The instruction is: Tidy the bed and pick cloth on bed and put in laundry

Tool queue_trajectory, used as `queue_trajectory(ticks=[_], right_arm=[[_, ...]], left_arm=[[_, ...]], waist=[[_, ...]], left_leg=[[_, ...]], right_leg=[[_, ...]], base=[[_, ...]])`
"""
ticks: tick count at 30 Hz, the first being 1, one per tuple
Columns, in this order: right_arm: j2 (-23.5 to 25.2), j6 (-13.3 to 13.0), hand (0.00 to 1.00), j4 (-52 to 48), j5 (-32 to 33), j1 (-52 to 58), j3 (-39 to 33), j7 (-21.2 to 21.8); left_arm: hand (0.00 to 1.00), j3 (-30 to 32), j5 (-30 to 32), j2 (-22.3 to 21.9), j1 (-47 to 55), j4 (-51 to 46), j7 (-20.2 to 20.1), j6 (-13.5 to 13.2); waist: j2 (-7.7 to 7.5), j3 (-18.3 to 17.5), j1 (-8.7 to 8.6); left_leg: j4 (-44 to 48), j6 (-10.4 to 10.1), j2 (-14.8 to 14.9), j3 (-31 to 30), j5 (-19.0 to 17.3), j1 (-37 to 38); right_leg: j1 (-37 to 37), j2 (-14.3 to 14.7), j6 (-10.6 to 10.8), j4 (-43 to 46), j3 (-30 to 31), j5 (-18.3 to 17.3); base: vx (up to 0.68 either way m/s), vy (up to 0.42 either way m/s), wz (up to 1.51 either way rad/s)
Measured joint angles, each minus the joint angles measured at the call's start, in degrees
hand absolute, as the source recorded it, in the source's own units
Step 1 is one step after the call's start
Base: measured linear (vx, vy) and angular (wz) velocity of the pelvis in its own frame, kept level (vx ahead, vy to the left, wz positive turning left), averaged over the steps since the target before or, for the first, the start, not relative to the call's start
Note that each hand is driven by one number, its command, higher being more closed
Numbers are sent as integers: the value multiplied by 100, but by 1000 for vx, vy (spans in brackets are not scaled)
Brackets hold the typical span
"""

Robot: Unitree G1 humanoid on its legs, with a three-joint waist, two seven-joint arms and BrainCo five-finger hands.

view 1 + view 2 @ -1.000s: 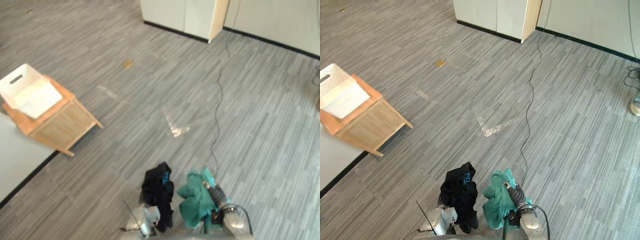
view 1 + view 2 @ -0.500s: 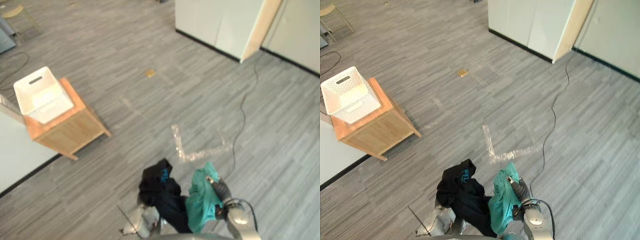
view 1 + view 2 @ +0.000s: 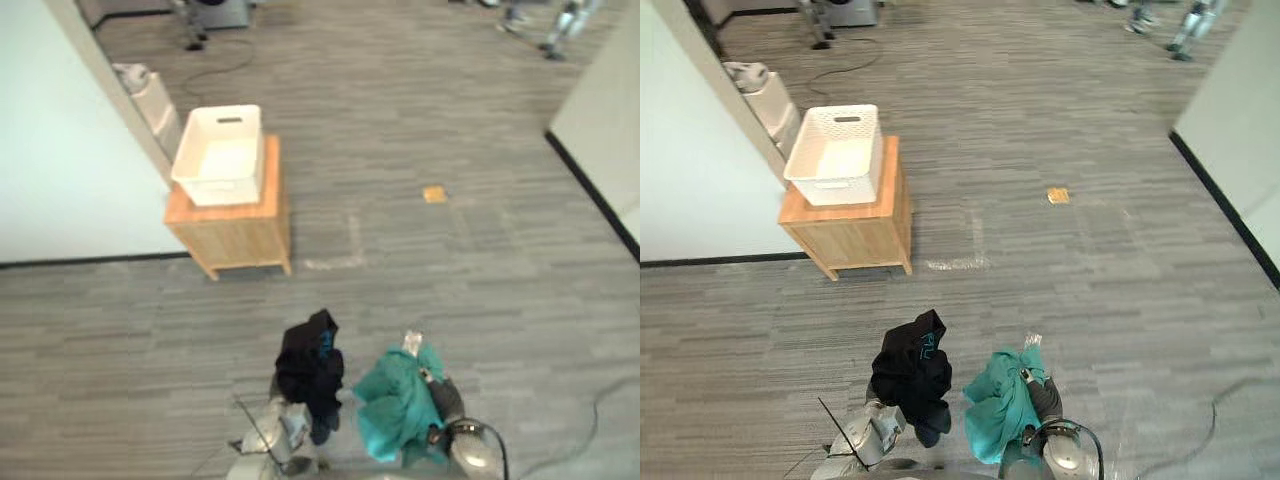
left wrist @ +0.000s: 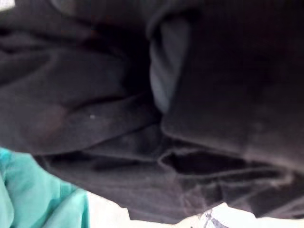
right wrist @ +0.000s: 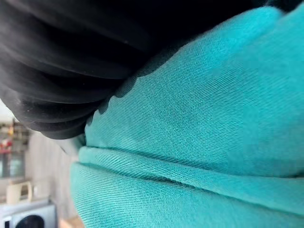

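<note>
Covering the left hand almost wholly, a bunched black cloth hangs off it in folds, so whether that hand is clasped on the cloth or merely bearing it cannot be told. The right hand is in like case: its dark ribbed back shows, but a teal cloth is heaped over and in front of it and hides the grasp. The two cloths hang side by side, close together, low in front of the robot and off the floor.

Farther out, across a stretch of grey floor and toward the robot's left, a white basket with slotted sides stands on a low wooden stand beside a white wall. Nothing shows inside the basket.

The robot appears to be at the carrying step: both cloths are picked up and neither is in the basket yet. The next move likely calls for closing on the stand, bringing each hand above the basket's rim and letting its cloth drop inside. Doing this one cloth at a time would help the hanging folds clear the rim rather than catch outside it.
</note>
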Motion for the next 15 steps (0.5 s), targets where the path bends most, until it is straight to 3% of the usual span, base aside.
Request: queue_trajectory(ticks=[1,2,3,5,6,8,10,11,13,15], right_arm=[[-40,-1,100,-9,3,-18,28,-2],[-49,-7,100,-6,8,-61,39,-7],[-230,-14,100,-15,92,-191,54,-19],[-423,-41,100,-86,119,-177,71,-21],[-504,-42,100,-93,161,-137,63,-35],[-537,-66,100,-152,177,-109,63,-39],[-544,-83,100,-236,178,-104,65,-46],[-540,-82,100,-237,178,-150,66,-46],[-543,-81,100,-243,178,-159,57,-45],[-563,-79,100,-246,175,-153,53,-48]], left_arm=[[100,-28,43,-66,52,92,6,14],[100,-57,55,-84,21,192,5,25],[100,-87,87,-278,34,228,5,48],[100,-76,88,-388,22,228,0,62],[100,-176,90,-381,25,216,-45,61],[100,-184,95,-382,5,87,-49,42],[100,-172,95,-387,-18,-108,-46,-41],[100,-152,100,-389,-29,-142,-47,-91],[100,-114,107,-396,-27,-246,-46,-111],[100,-87,189,-437,-14,-295,-48,-121]], waist=[[114,-72,-24],[225,-77,-24],[421,-82,-62],[607,24,-72],[635,78,-40],[545,168,-36],[537,184,14],[533,187,33],[521,196,24],[508,204,19]], left_leg=[[346,-104,372,-18,-81,-34],[825,-165,562,26,-33,-287],[2321,-6,897,244,489,-1090],[3726,218,1305,592,1328,-1743],[4644,223,1387,852,1296,-2012],[5357,197,1132,1129,1203,-2306],[5371,90,892,1587,1079,-2706],[5137,145,836,1770,1020,-2859],[4076,268,663,2216,945,-3039],[2328,287,384,3018,956,-3071]], right_leg=[[-108,256,144,530,-231,276],[-133,394,52,685,-325,184],[-52,737,-269,627,-563,61],[411,1053,-446,238,-721,90],[882,1240,-594,-130,-709,99],[1499,1323,-778,-500,-626,21],[1946,1368,-907,-825,-565,-72],[2071,1378,-971,-955,-580,-145],[2317,1368,-969,-1177,-731,-261],[2649,1354,-870,-1442,-1029,-442]], base=[[623,-699,61],[537,-574,30],[429,-479,7],[535,-529,-11],[608,-531,-28],[460,-366,-24],[367,-251,-12],[303,-180,12],[266,-104,40],[279,-28,67]])
